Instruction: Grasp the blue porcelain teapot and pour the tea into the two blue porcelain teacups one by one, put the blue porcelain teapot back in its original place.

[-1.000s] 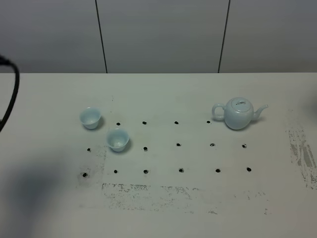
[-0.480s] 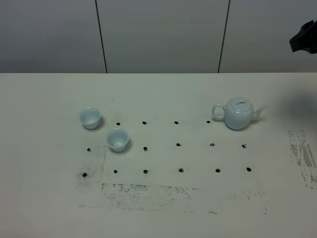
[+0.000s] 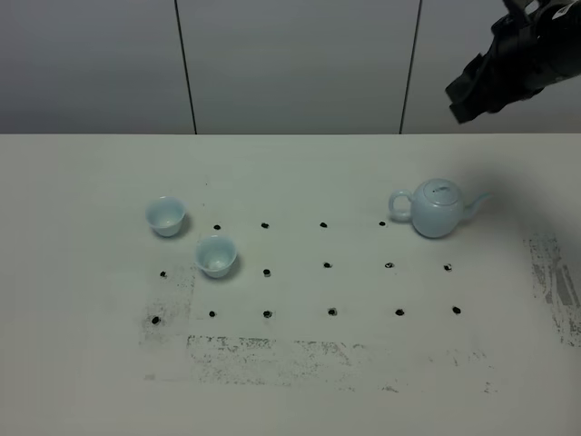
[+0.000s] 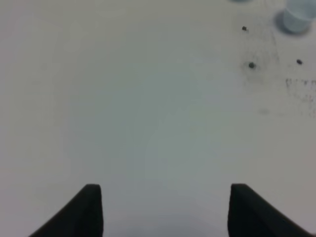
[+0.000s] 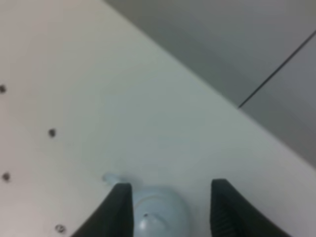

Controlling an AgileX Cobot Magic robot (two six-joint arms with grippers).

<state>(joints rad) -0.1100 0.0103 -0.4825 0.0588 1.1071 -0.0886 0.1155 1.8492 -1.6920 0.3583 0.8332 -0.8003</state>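
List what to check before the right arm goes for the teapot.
1. Right gripper open, nothing held: ok.
2. Right gripper down at the handle of the teapot: not ok, it hangs well above.
3. Teapot upright, lid on: ok.
4. Far teacup and near teacup upright, not touching: ok.
5. Tea inside the teapot: cannot tell, the lid covers it.
6. Left gripper away from both teacups: ok.
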